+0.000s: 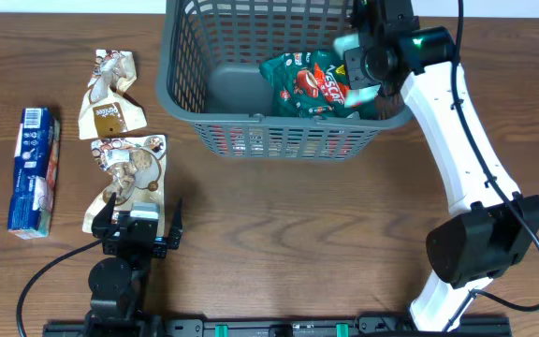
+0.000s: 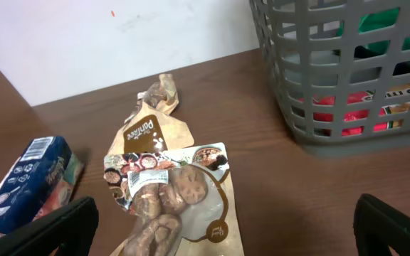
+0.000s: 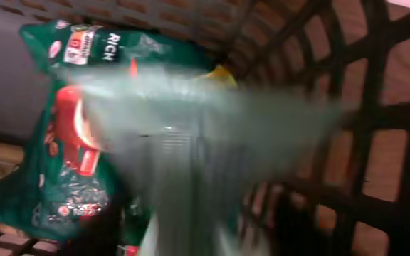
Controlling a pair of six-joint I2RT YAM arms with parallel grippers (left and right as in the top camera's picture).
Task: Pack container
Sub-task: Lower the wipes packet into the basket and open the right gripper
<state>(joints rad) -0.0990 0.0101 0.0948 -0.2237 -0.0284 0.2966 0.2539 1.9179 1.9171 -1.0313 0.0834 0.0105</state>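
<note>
Overhead, the right arm (image 1: 457,150) is seen stretched from its base at the near right of the table (image 1: 326,234), away and slightly leftward, over the right rim of the container (image 1: 251,120). The right gripper (image 1: 358,67) is held inside the basket's right part, above green packets (image 1: 302,84) that lie on the right half of its floor. The left half of the floor shows plain grey. These fingers are apart. The right wrist view is blurred, with a pale smear across the middle and a green packet and the lattice wall behind it.

The container stands at the far middle of the table, its far rim cut off by the picture's edge.

The left arm (image 1: 115,281) is folded low at the near left, and the left gripper (image 1: 140,213) is pointed away with its fingers (image 2: 48,227) spread wide and nothing gripped. A brown snack packet (image 1: 131,173) lies just beyond them, a second brown packet (image 1: 110,94) farther off, near the basket's left wall. A blue packet (image 1: 34,168) lies at the far left, well apart from the basket.

A broad stretch of bare wood is left between the basket's near wall and the two arm bases.
</note>
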